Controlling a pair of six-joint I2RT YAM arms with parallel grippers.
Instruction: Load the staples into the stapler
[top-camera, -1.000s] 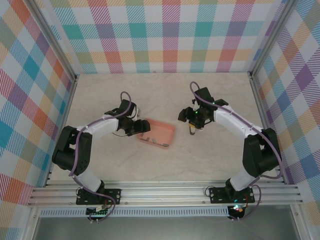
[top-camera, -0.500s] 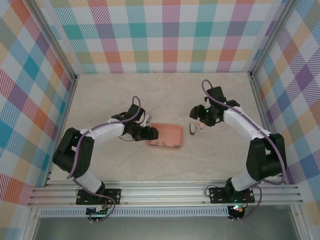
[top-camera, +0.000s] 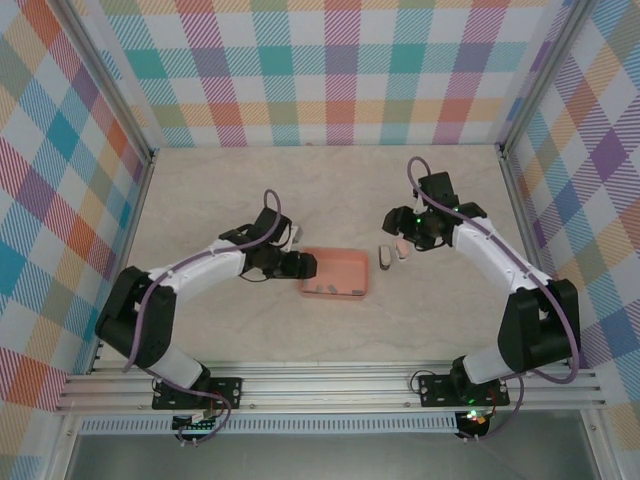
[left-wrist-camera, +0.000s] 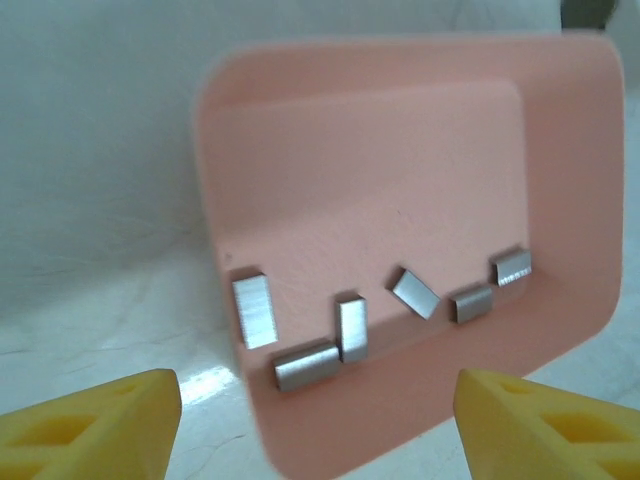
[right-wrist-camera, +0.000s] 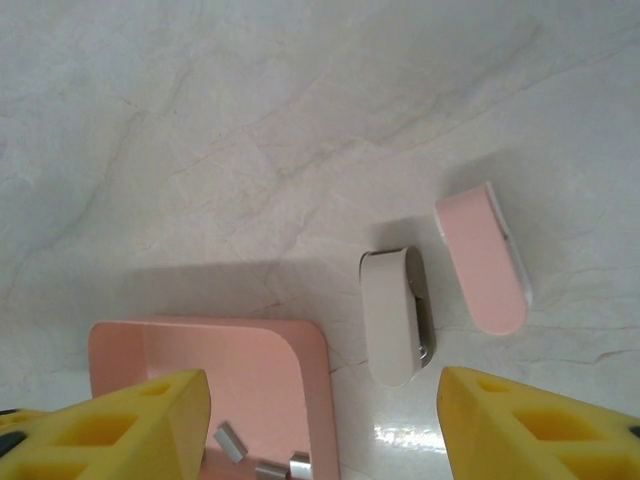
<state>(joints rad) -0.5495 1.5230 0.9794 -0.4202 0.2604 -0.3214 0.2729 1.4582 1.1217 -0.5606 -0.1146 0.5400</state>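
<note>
Several small grey staples (left-wrist-camera: 305, 362) lie loose along one side of the salmon-pink tray (left-wrist-camera: 380, 160). My left gripper (left-wrist-camera: 320, 430) is open, its yellow fingertips (left-wrist-camera: 90, 425) standing either side of the tray's near edge without touching it. From above, the left gripper (top-camera: 298, 266) sits at the left end of the tray (top-camera: 340, 268). The stapler lies on the table just right of the tray, as a white part with a metal channel (right-wrist-camera: 392, 318) and a pink part (right-wrist-camera: 482, 258) beside it. My right gripper (right-wrist-camera: 335, 430) hovers open above them, holding nothing.
The tray's corner (right-wrist-camera: 310, 380) lies close to the white stapler part, with a narrow gap between them. Bare marble tabletop (top-camera: 320, 190) stretches behind and in front of both arms. Checked walls and metal posts (top-camera: 150, 160) bound the table on three sides.
The tray slid to the right with my left gripper, ending close beside the stapler. The left jaws have since widened off it. My right gripper shifted right and back, leaving the stapler on the table.
</note>
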